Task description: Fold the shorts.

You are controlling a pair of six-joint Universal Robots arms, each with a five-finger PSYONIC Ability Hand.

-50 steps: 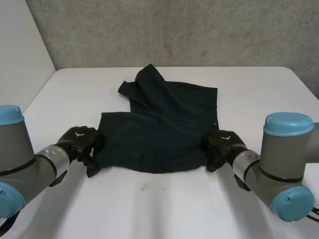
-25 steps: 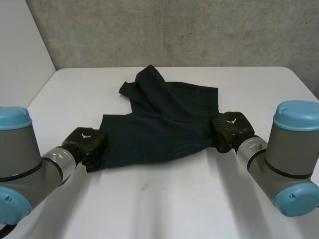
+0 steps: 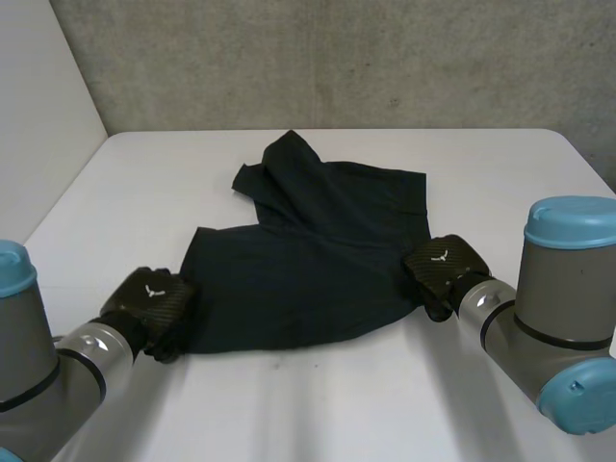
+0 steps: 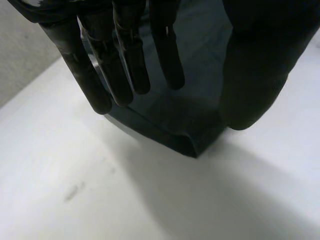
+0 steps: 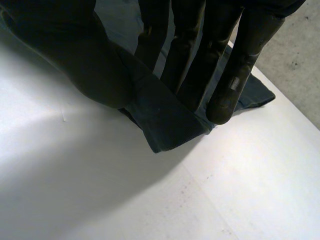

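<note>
— Where are the dark shorts (image 3: 308,250) lying?

— They are lying spread on the white surface (image 3: 318,404), stretching between the two robot hands. One leg is bunching up on the side away from both of them.

— What is the left robot hand (image 3: 149,300) doing?

— It is open around the near corner of the shorts on its own side. In the left wrist view its straight fingers (image 4: 127,65) are lying along one face of the cloth while its thumb (image 4: 255,75) is standing off from the other. The hemmed corner is sticking out just past the fingertips.

— And the right robot hand (image 3: 438,269)?

— It is pinching the opposite side edge of the shorts. In the right wrist view its thumb (image 5: 95,65) is bearing on the cloth against the fingers (image 5: 240,60), and a hemmed corner is poking out between thumb and fingertips.
</note>
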